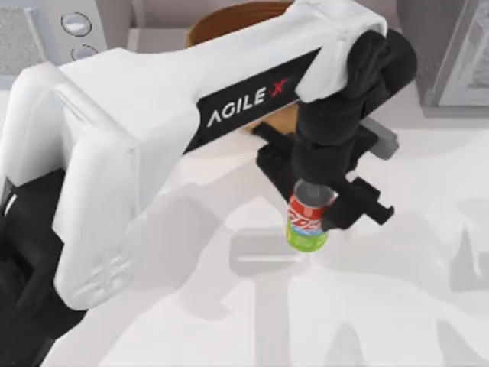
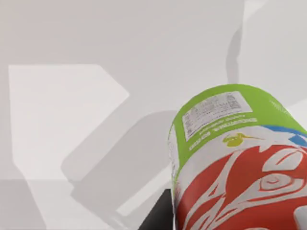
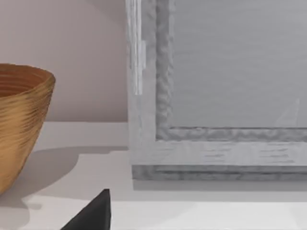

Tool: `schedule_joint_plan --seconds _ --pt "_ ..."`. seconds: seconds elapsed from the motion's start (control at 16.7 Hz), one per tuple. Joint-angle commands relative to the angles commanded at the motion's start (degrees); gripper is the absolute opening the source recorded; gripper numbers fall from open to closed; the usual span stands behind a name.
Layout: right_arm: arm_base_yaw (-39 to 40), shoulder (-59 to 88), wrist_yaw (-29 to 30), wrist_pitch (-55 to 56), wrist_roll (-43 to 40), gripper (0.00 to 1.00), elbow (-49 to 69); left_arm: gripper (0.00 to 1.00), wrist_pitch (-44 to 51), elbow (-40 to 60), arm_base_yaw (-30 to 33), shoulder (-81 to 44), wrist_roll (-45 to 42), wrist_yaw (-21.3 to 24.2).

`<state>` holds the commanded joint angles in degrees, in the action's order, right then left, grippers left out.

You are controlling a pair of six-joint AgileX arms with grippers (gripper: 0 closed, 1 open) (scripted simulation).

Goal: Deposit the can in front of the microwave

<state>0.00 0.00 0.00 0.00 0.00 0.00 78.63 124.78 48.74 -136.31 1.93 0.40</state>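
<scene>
The can [image 1: 307, 222], with a silver top, a red band and a lime-green base, hangs above the white table right of centre. My left gripper [image 1: 325, 205] is shut on it from above, with black fingers on both sides. The left wrist view has the can [image 2: 240, 158] close up, green base pointing at the tabletop below. The microwave [image 1: 53, 30], pale with two round silver knobs, stands at the back left corner, far to the left of the can. A black tip of my right gripper [image 3: 91, 215] shows low in the right wrist view.
A brown woven basket [image 1: 221, 23] stands at the back centre, partly behind my left arm, and it is also in the right wrist view [image 3: 21, 129]. A darker grey box with a white-framed panel [image 1: 458, 53] occupies the back right corner.
</scene>
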Motion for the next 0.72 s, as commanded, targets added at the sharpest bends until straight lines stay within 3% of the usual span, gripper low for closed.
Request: schedule_joint_plan --seconds 0.42,0.72 --pt "0.0 0.0 0.0 0.0 0.0 1.0 0.0 0.0 0.92 1.04 -0.82 0.34 -0.63 0.23" --pt "0.0 0.0 0.0 0.0 0.0 1.0 0.0 0.0 -3.34 -2.27 -13.31 4.72 -6.6 2.55"
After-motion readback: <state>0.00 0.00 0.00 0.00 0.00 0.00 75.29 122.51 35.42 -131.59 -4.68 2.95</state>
